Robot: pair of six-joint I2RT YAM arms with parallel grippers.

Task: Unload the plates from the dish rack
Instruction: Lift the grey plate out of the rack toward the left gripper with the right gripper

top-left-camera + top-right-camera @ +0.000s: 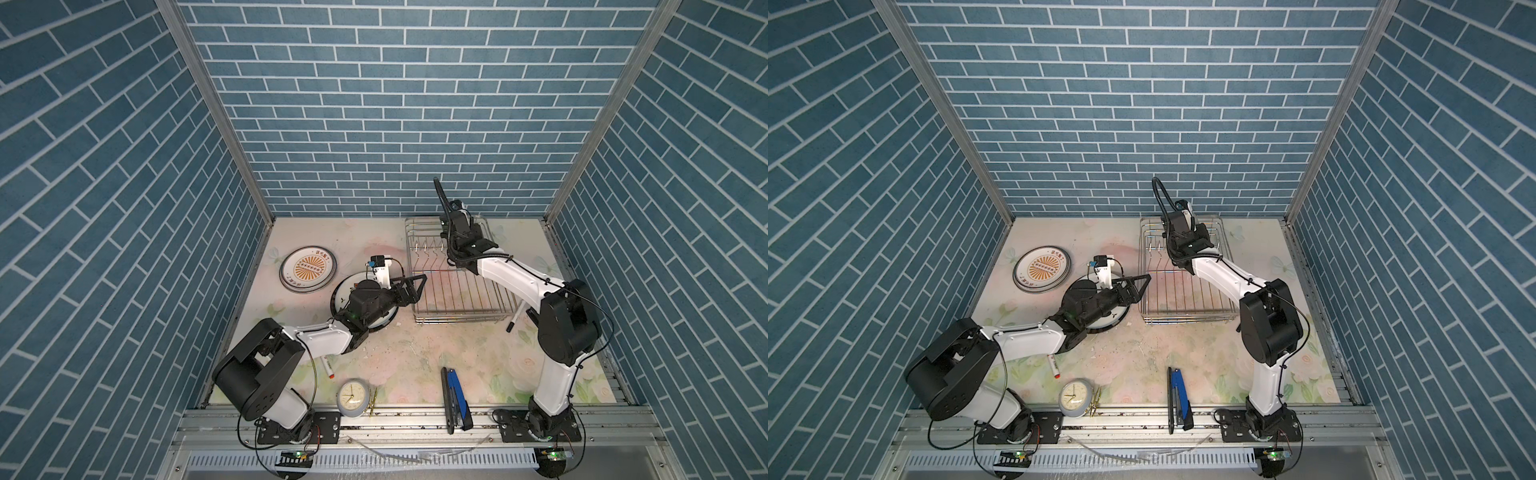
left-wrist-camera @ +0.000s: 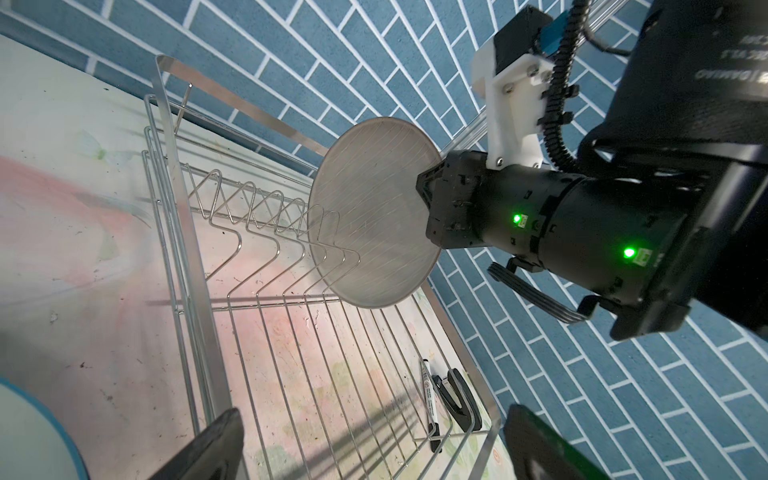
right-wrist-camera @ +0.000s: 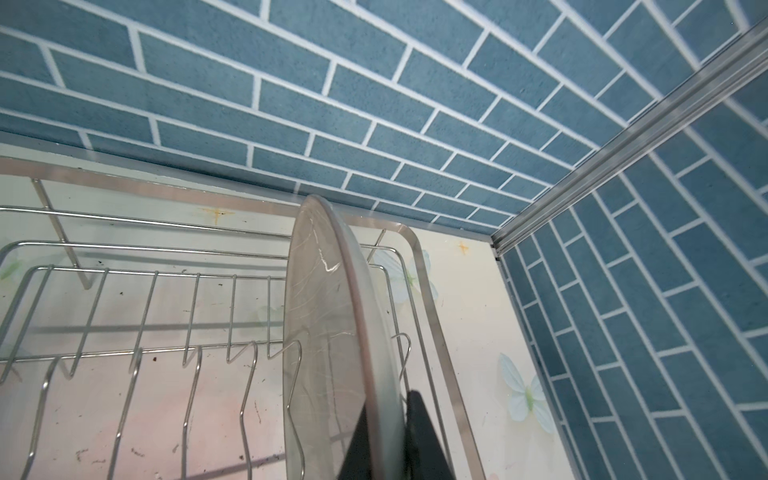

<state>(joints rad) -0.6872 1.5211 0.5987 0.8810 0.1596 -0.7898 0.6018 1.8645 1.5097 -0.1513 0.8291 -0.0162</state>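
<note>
The right gripper (image 3: 388, 401) pinches the rim of a grey plate (image 3: 328, 332), one finger on each face. The plate stands on edge among the prongs (image 3: 249, 374) at the right end of the rack (image 3: 124, 274), in the lower middle of the right wrist frame. The rack's right rim runs just beside it, and the back wall (image 3: 291, 104) is near behind. To its left the rack floor is open wire.

In both top views the rack (image 1: 457, 291) sits at the upper right of the table (image 1: 415, 353), and the right arm covers the grey plate. The left gripper (image 1: 419, 287) hangs with jaws spread wide at the rack's left edge, its wrist over a white plate (image 1: 344, 289). A patterned plate (image 1: 307, 270) lies flat just beside that, further left.
</note>
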